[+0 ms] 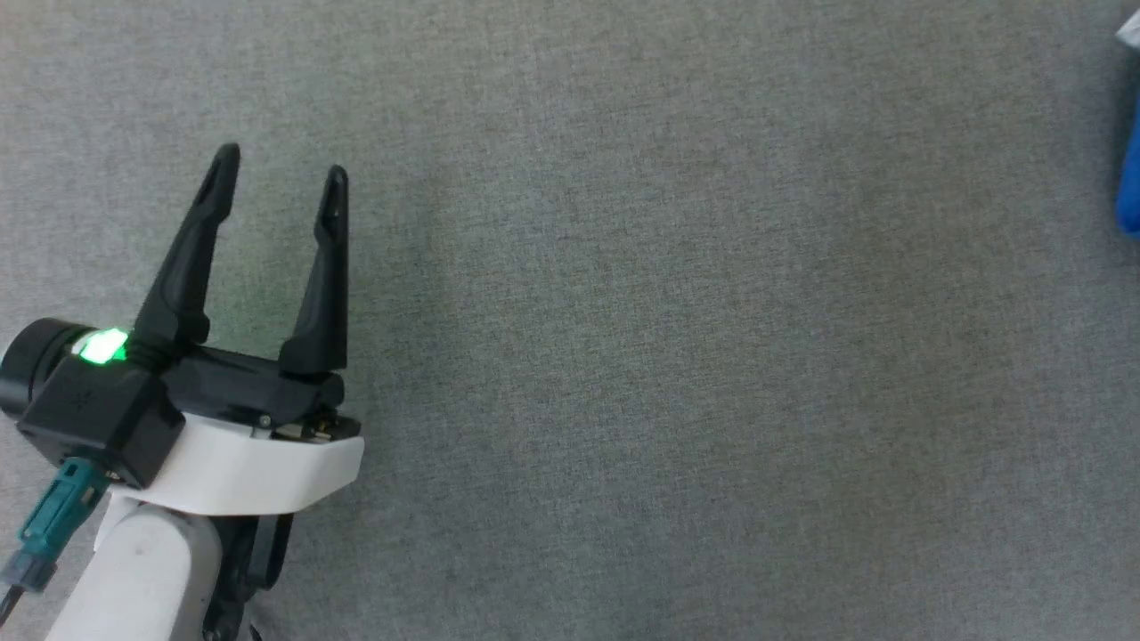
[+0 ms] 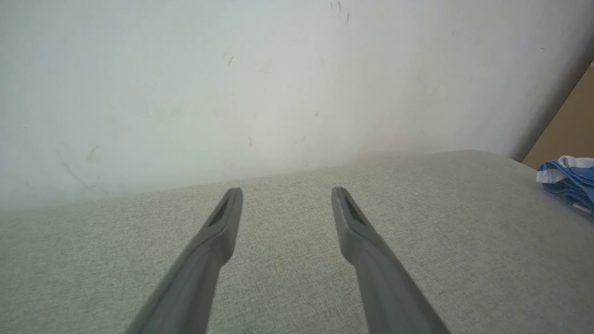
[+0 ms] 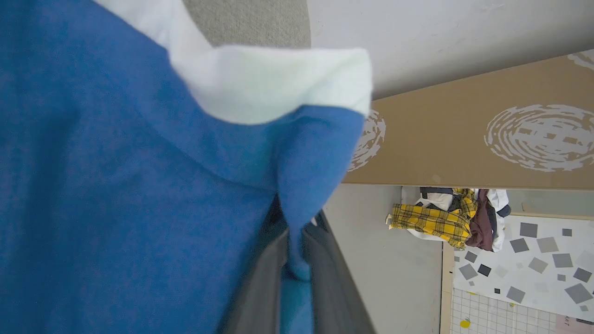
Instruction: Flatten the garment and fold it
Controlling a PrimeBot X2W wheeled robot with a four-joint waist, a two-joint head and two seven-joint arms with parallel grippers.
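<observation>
Gripping a fold of the bright blue soft athletic shorts with white trim, the right gripper has its two dark fingers pressed close together with blue cloth caught between them. In the right wrist view the fabric drapes loosely over and around those fingers, and a white-edged hem flops over at the top. The head view catches a sliver of the same blue and white at its far right edge, over the grey woven fabric surface. From the left wrist view a bunched corner lies on that surface, off to the arm's right side. The left gripper sits over bare surface, well apart from the shorts, with its fingers spread wide and holding nothing.

The garment looks light, limp and probably a little slick, so it should sag and crumple wherever it is not supported, and a thin single layer could slide out of a pinch. The sturdier places to take hold are likely the gathered waistband or a stitched hem corner, where the cloth is thicker. A pinch in the middle of a panel would only bunch it. For flattening, the left gripper would best take the far corner of the same edge, so the two can draw it taut. How many layers the right fingers have caught cannot be told
</observation>
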